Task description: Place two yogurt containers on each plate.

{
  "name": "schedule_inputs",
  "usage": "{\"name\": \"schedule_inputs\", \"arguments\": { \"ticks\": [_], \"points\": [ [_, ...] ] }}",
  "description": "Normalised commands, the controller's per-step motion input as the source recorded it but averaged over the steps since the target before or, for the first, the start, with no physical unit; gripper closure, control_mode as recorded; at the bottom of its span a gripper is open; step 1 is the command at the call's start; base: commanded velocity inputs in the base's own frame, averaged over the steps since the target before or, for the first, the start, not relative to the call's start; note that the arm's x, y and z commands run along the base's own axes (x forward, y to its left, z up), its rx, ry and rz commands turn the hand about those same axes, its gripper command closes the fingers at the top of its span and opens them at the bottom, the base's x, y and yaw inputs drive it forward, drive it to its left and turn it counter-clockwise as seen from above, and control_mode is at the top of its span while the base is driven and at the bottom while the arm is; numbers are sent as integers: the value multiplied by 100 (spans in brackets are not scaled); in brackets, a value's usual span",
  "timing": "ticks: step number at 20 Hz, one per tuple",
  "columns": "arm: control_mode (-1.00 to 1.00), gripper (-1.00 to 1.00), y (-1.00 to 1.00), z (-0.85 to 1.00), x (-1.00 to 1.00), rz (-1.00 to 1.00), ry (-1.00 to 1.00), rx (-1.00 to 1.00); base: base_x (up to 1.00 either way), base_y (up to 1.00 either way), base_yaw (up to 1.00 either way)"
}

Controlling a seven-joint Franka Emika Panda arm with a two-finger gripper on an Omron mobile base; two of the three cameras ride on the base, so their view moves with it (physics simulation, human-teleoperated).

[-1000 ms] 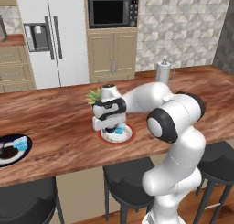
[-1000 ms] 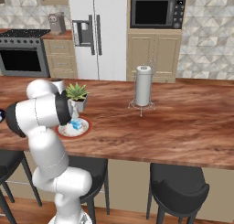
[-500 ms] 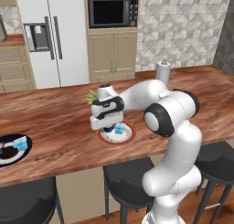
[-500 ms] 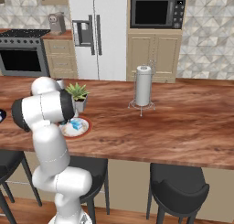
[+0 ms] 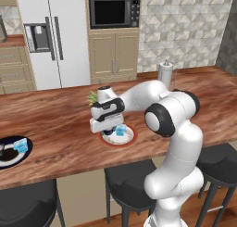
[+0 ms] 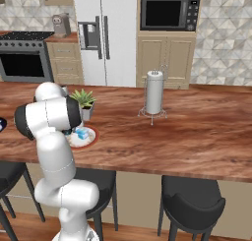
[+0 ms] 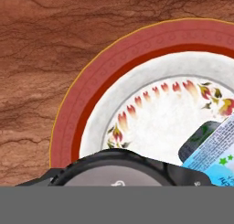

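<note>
One cup lies on the red-rimmed plate [image 5: 117, 137] in the left base view: a blue cup [image 5: 121, 130] beside the gripper [image 5: 108, 130].

Right base view: blue cup just beside the arm.

Hand view: jaws hold the dark round cup [image 7: 114, 169] over the plate; release judged next.

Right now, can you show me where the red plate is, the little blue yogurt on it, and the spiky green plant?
Red-rimmed plate [image 7: 87, 93], hand view, on its red rim.
Light blue yogurt container [image 5: 121, 130], left base view, on its top.
Potted plant [image 6: 82, 96], right base view, on its green leaves.
</note>
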Motion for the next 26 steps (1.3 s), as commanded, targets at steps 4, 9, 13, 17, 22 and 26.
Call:
{"name": "schedule_inputs", "arguments": {
  "ticks": [4,9,13,17,22,26],
  "points": [
    [-100,100,0,-1,1,0,2,0,0,0,0],
    [-100,-100,0,0,0,0,0,0,0,0,0],
    [-100,-100,-1,0,0,0,0,0,0,0,0],
    [-100,-100,-2,0,0,0,0,0,0,0,0],
    [-100,-100,0,0,0,0,0,0,0,0,0],
    [-100,-100,-1,4,0,0,0,0,0,0,0]
  ]
}}
